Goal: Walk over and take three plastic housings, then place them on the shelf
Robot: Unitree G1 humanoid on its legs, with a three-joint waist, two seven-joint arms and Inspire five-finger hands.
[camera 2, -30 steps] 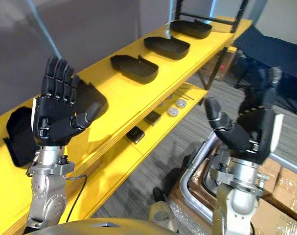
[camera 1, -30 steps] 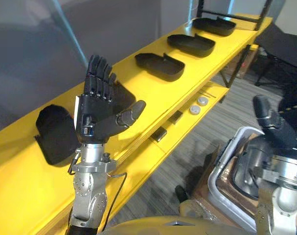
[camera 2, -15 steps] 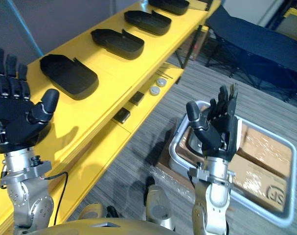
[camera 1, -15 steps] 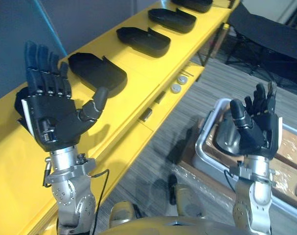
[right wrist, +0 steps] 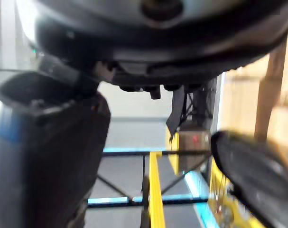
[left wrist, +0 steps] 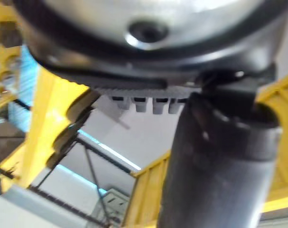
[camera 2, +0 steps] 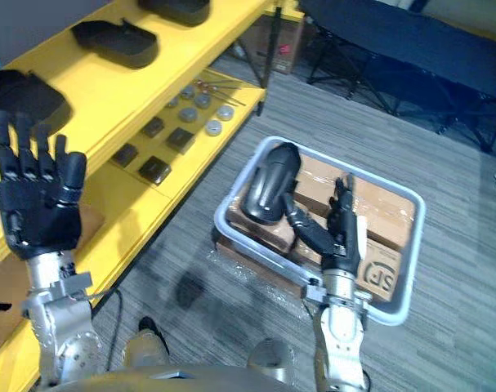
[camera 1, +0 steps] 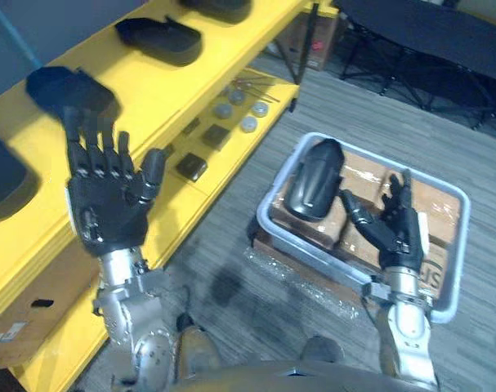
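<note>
The right robot hand hangs over the near side of the bin with its fingers straight and its thumb spread wide, holding nothing. The left robot hand is raised at 9 o'clock, palm toward the camera, fingers straight and equally empty. One housing lies in the bin's far left corner, at about 10 o'clock from the right robot hand and apart from it, resting dome-up on the boxes that fill the bin. It lies close to the rim, though I cannot tell whether it touches. More housings lie along the top of the yellow shelf, which runs from 9 toward 11 o'clock, with small parts on its lower ledge. The step in hand looks like the pick from the bin, and the right robot hand seems the one placed for it. To do it well, that robot hand should travel toward 10 o'clock above the rim, then come down over the housing's narrow width, thumb on one long edge and fingers on the other. The shell looks smooth and rounded, so a grip low on the edges should hold better than one high on the dome. The wrist should stay clear of the rim on the lift, and the left robot hand should be kept away from the shelf's edge.
</note>
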